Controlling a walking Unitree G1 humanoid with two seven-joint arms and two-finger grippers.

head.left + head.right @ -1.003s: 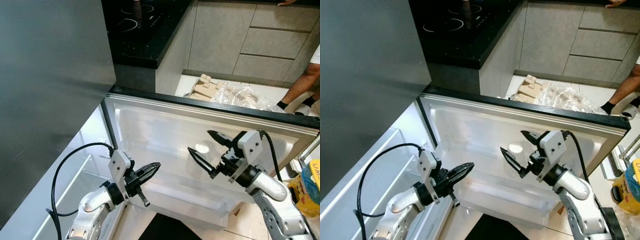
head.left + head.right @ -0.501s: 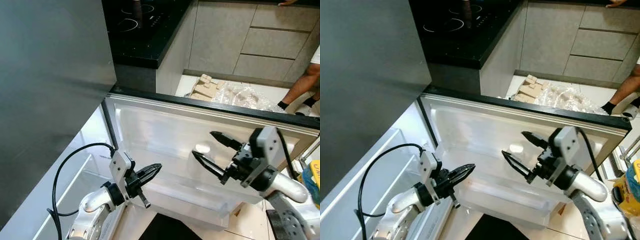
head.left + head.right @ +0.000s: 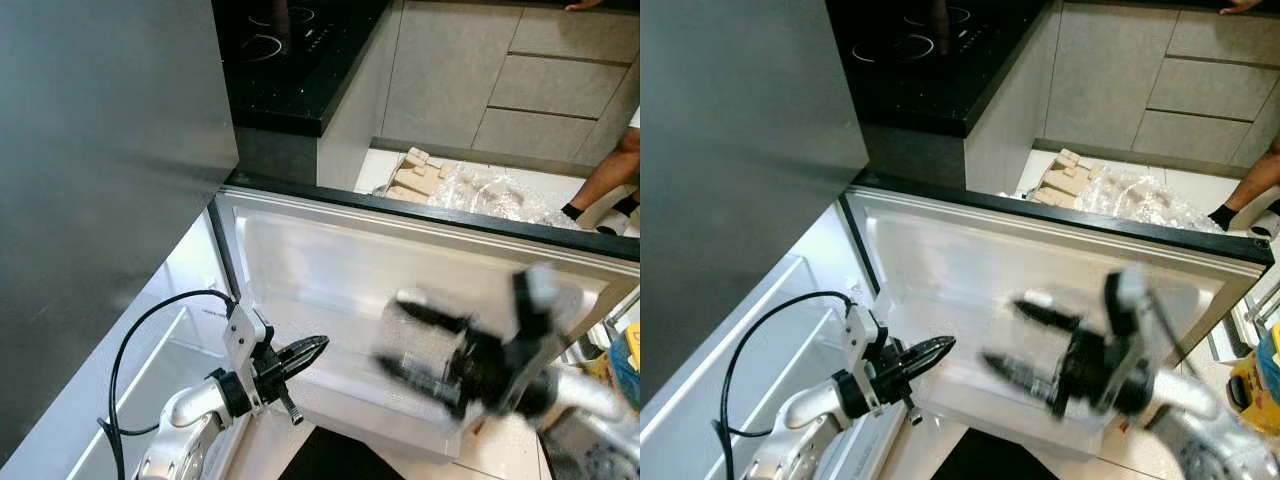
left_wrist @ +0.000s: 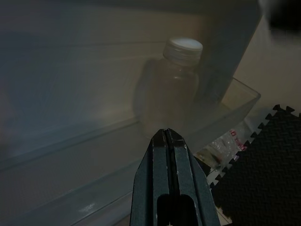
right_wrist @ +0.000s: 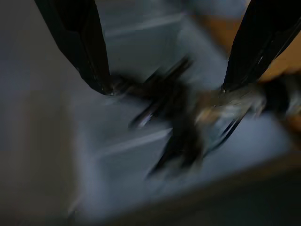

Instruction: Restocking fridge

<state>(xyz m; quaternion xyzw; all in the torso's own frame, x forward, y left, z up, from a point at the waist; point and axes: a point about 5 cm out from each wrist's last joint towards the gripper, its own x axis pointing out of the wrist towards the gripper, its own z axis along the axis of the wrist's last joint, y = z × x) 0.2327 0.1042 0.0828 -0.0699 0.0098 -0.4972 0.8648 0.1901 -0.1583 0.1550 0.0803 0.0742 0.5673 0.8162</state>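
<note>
Hanging before fridge door [image 3: 330, 260]: 2 tools. Left tool [image 3: 318, 347] pressed together; right tool [image 3: 405, 345] spread, blurred. 1 bottle [image 4: 175, 89] in bin.

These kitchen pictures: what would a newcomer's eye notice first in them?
Probably the open fridge door, its white inner side facing the robot. In front of it the right gripper is a blur with its fingers spread, while the left gripper points at the door with fingers together. A clear bottle with a white cap stands in the door bin.
</note>
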